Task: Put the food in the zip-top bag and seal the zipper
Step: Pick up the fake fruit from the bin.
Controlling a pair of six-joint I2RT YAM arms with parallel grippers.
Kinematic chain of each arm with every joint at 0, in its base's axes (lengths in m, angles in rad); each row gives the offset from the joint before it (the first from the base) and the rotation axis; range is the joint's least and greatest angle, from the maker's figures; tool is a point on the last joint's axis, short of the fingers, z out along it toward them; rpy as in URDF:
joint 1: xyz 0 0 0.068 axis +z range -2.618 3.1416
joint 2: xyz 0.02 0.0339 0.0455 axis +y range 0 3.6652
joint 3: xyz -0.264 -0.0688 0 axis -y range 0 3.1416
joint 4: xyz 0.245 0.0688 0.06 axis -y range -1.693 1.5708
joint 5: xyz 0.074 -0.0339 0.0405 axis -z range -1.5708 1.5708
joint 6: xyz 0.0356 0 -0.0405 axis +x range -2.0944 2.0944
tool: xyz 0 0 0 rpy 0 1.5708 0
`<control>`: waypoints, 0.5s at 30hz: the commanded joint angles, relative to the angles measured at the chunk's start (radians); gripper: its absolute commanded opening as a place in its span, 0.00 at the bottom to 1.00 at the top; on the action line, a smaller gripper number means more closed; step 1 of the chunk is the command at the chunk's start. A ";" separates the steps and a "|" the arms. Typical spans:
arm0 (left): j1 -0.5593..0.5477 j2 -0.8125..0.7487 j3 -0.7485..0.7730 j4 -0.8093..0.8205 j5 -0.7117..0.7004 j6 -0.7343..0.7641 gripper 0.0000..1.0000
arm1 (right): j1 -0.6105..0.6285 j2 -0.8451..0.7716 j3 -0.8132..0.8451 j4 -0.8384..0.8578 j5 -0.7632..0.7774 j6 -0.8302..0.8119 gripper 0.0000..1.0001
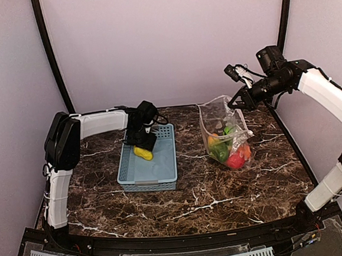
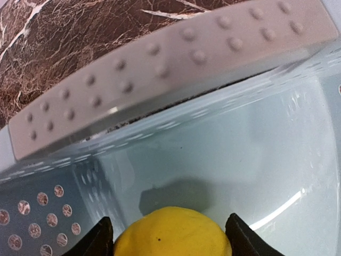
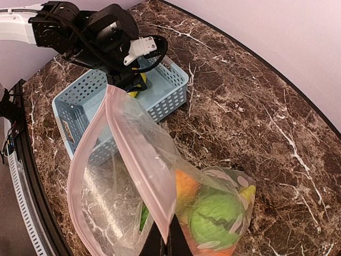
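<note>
My left gripper is down inside the light blue basket. Its fingers press both sides of the yellow lemon, which also shows in the top view. My right gripper is shut on the pale pink zipper strip of the clear zip-top bag and holds it upright with its mouth open toward the basket. Inside the bag lie an orange, a green striped melon, a red ball and other green and yellow pieces. I cannot see the slider tab.
The basket stands left of the bag on the dark marble table; its dotted rim and perforated wall are close to my left gripper. Purple walls enclose the table on three sides.
</note>
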 commanded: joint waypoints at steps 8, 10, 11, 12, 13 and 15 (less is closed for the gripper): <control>-0.074 -0.185 -0.013 -0.058 0.096 -0.025 0.49 | 0.004 -0.020 -0.020 0.017 -0.009 -0.012 0.00; -0.111 -0.247 -0.019 -0.042 0.092 -0.023 0.50 | 0.004 -0.019 -0.023 0.017 -0.008 -0.014 0.00; -0.124 -0.267 -0.021 -0.031 0.087 -0.019 0.50 | 0.004 -0.018 -0.024 0.019 -0.009 -0.014 0.00; -0.152 -0.307 -0.027 -0.004 0.084 -0.012 0.50 | 0.004 -0.016 -0.024 0.019 -0.009 -0.014 0.00; -0.165 -0.326 -0.028 0.007 0.077 -0.013 0.50 | 0.004 -0.014 -0.025 0.020 -0.010 -0.015 0.00; -0.199 -0.379 -0.030 0.048 0.077 -0.013 0.51 | 0.003 -0.011 -0.022 0.018 -0.014 -0.014 0.00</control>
